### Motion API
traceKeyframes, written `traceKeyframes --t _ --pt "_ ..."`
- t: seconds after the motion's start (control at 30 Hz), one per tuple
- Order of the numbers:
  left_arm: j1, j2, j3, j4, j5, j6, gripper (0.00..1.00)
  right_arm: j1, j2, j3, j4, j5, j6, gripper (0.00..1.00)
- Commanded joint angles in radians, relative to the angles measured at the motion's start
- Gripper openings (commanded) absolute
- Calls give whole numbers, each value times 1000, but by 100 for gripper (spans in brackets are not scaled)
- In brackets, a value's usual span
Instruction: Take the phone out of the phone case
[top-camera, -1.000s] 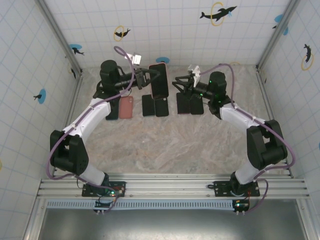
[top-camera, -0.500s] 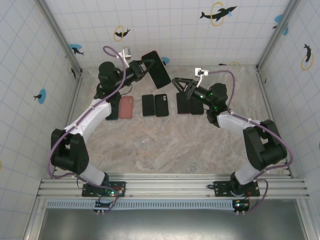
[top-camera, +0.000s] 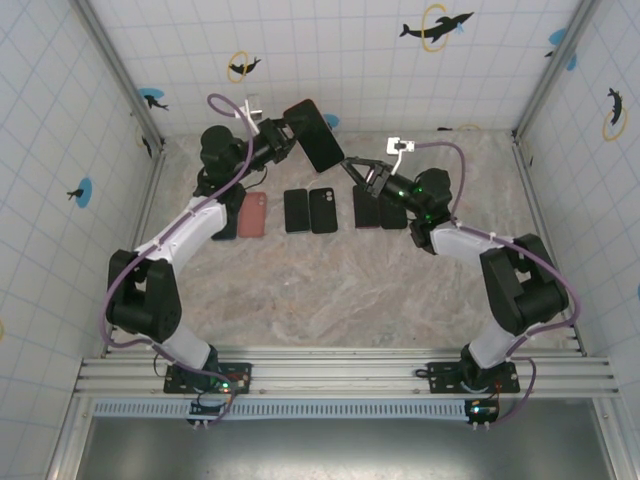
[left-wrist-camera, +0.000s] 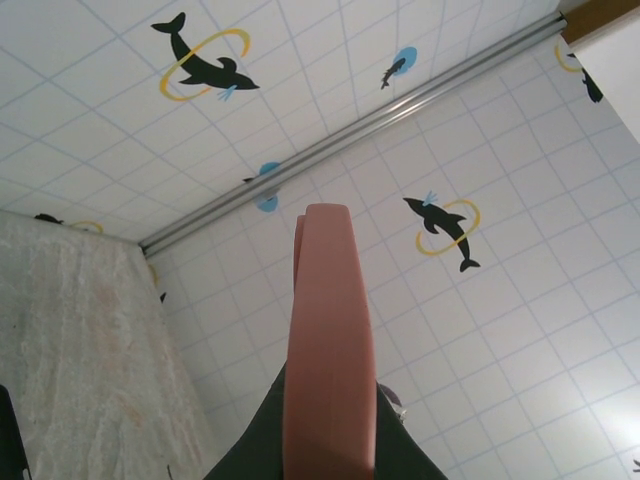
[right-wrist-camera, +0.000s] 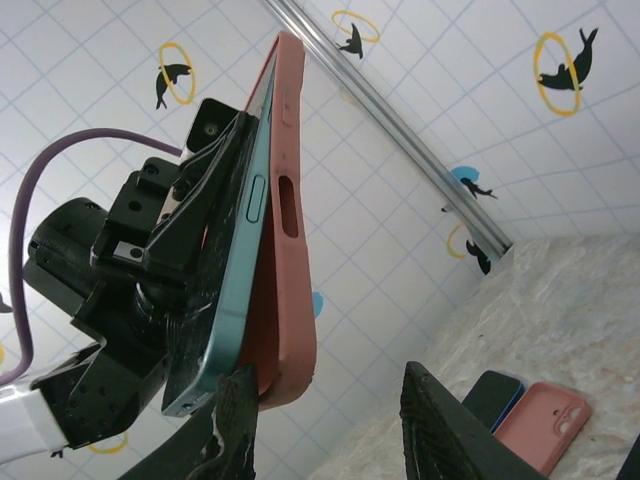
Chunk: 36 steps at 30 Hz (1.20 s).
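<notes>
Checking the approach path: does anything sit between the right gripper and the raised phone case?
Nothing visible does: the open right gripper is right at the lower corner of the pink case, one finger on either side.

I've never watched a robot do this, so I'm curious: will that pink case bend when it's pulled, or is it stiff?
Probably bendy: the pink case parts from the phone at its lower end while its top hugs it. It looks thin, with a cut-out in its side, so it is likely light. Its matte look suggests grippy, not slippery.
</notes>
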Motion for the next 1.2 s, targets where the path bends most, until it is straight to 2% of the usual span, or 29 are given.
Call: traceKeyframes --t 0.0,0.23,0.33,0.47,0.63,0.77,0.8,0.87,1.03,1.17 --pt "-12 1 9 102 15 -49 0 10 25 49 57 -18 21 40" --pt "-42 22 6 82 -22 -72 0 46 70 115 94 16 114 40" --pt "-47 44 -2 89 -25 -112 0 60 88 143 96 62 212 39" --pt "-48 68 -14 112 -33 -139 0 71 105 165 129 73 294 35" --pt "-48 97 -19 137 -46 -166 0 69 101 143 164 67 360 22" --pt "-42 118 -21 149 -67 -192 0 66 103 123 196 25 420 19" --pt "-39 126 -21 154 -69 -202 1 65 101 114 193 22 426 16" --pt "-40 138 -21 150 -68 -214 9 60 90 91 184 34 444 9" --pt "-40 150 -39 135 -69 -233 27 53 66 55 126 48 491 4" --pt "-41 159 -40 124 -68 -247 30 50 43 8 53 79 531 0"
